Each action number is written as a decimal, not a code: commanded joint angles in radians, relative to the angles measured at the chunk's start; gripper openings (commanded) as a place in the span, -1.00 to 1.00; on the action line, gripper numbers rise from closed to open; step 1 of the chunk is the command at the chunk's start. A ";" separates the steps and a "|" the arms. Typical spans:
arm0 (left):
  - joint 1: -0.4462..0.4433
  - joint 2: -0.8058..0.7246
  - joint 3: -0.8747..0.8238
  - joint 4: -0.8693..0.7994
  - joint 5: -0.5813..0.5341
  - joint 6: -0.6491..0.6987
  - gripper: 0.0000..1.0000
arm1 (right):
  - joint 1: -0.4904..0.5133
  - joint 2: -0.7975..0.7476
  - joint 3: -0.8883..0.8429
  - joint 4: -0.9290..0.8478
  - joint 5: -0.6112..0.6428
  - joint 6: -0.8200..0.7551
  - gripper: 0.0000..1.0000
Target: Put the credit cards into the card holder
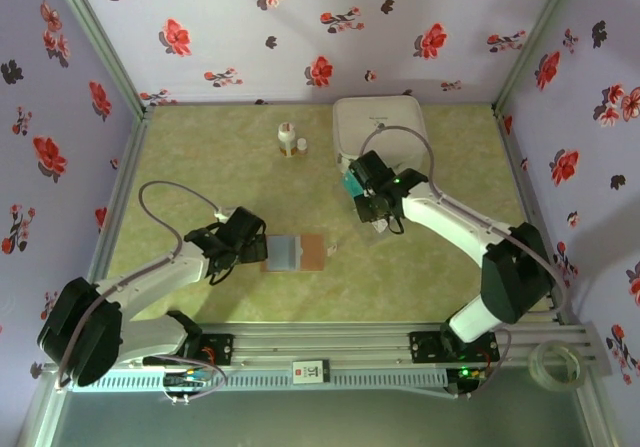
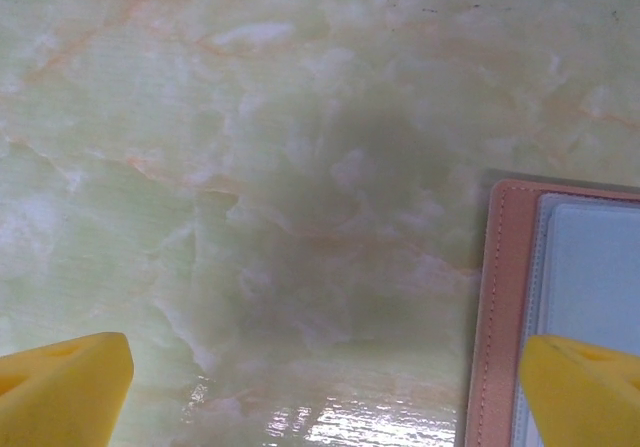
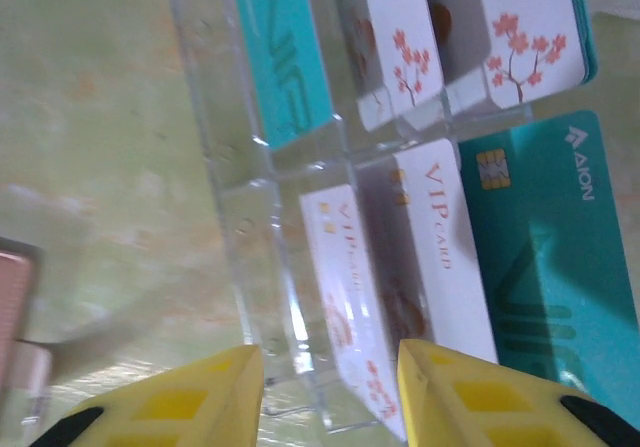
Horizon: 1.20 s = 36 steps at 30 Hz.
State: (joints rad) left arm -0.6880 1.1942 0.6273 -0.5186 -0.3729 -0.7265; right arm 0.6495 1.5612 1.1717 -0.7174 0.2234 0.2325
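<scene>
Both spread — left jaws at the card holder (image 2: 503,307), right jaws half-wide above the credit cards (image 3: 440,237).

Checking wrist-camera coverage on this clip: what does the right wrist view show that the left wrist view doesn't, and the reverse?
Right wrist: the credit cards, teal and white, standing in a clear slotted rack, the right gripper open before them. Left wrist: the card holder, its grey-blue inside and tan border, one tip of the wide-open left gripper overlapping it. Both: the green marbled table, yellow fingertips, and perhaps the holder, a tan corner at the right wrist view's left border.
</scene>
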 commanded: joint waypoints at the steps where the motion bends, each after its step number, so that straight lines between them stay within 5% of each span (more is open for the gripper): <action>1: -0.010 0.019 0.020 0.012 0.002 0.007 0.99 | -0.001 0.046 0.037 -0.059 0.103 -0.069 -0.23; 18: -0.031 0.087 0.048 0.030 0.005 0.002 0.99 | 0.000 0.134 0.065 -0.045 0.071 -0.090 -0.42; 36: -0.037 0.094 0.045 0.034 0.006 -0.002 0.99 | -0.003 0.142 0.074 -0.041 0.013 -0.105 -0.93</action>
State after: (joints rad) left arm -0.7155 1.2781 0.6483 -0.4850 -0.3649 -0.7269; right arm 0.6495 1.6871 1.2198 -0.7494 0.2493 0.1452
